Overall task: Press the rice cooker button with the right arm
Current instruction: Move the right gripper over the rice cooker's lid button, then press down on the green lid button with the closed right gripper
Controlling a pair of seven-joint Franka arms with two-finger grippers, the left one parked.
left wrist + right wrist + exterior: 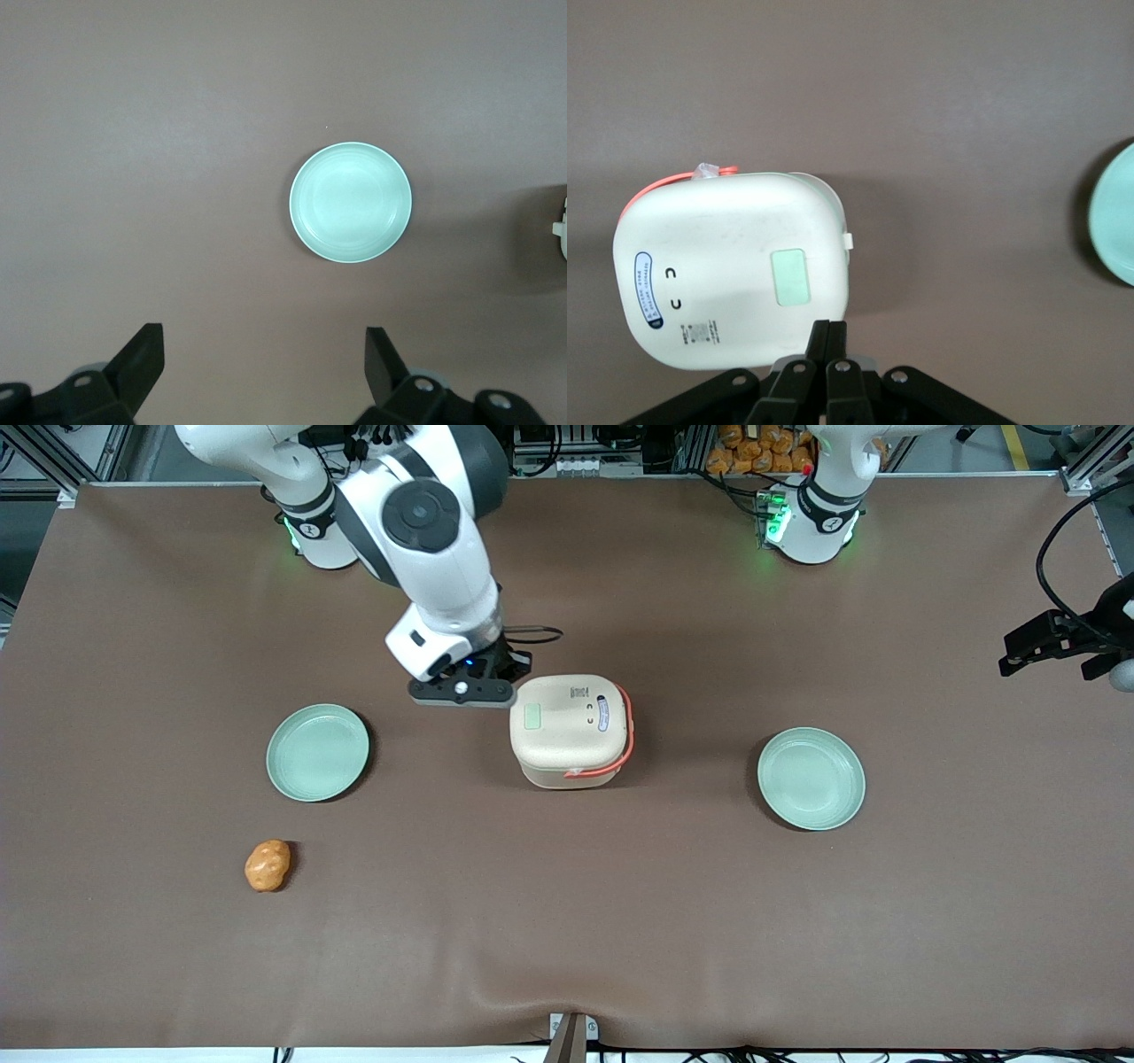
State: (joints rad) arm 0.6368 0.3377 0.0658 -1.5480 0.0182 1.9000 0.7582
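Observation:
The cream-white rice cooker point(571, 731) stands mid-table with its lid down and its coral-red handle folded along one side. The pale green button point(532, 716) lies flush in the lid, at the edge nearest the working arm. In the right wrist view the rice cooker point(731, 266) and its button point(789, 276) show clearly. My right arm's gripper point(509, 676) hangs just beside the cooker's top corner, slightly farther from the front camera than the button. Its two fingers point(829, 339) are pressed together, shut on nothing, with their tips over the lid's edge close to the button.
Two round pale green plates lie on the brown table: one point(317, 752) toward the working arm's end, one point(811, 778) toward the parked arm's end. An orange lumpy object point(267, 864) sits nearer the front camera than the first plate.

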